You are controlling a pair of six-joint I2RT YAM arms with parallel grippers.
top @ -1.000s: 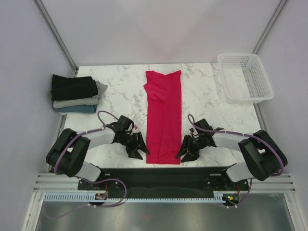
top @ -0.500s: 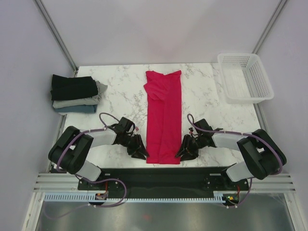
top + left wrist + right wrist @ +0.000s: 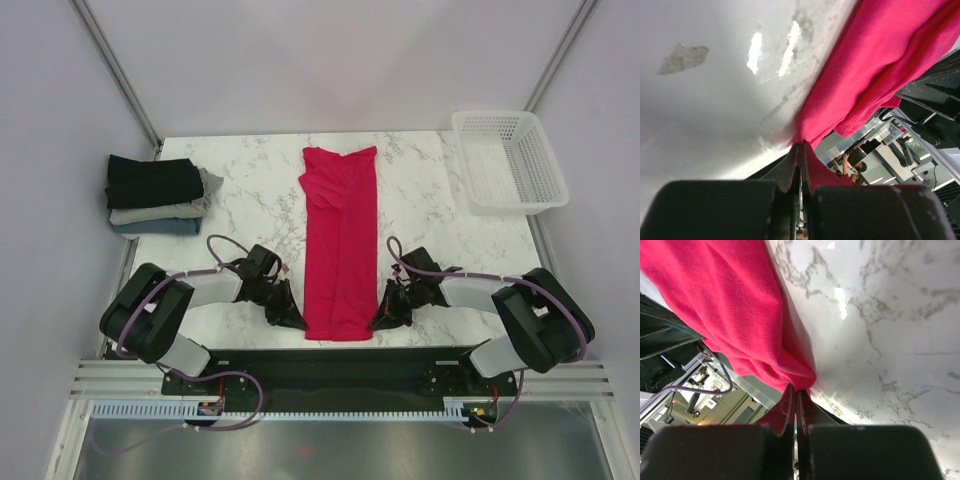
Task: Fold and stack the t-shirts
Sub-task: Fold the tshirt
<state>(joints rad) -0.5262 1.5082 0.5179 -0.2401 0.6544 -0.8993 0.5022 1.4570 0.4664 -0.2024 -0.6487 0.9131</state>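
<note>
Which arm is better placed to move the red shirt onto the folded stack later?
Left. The folded stack lies on its side, and the left gripper pinches the red shirt at its near corner.

No readable text, label, brand, number or sign in any of the views
</note>
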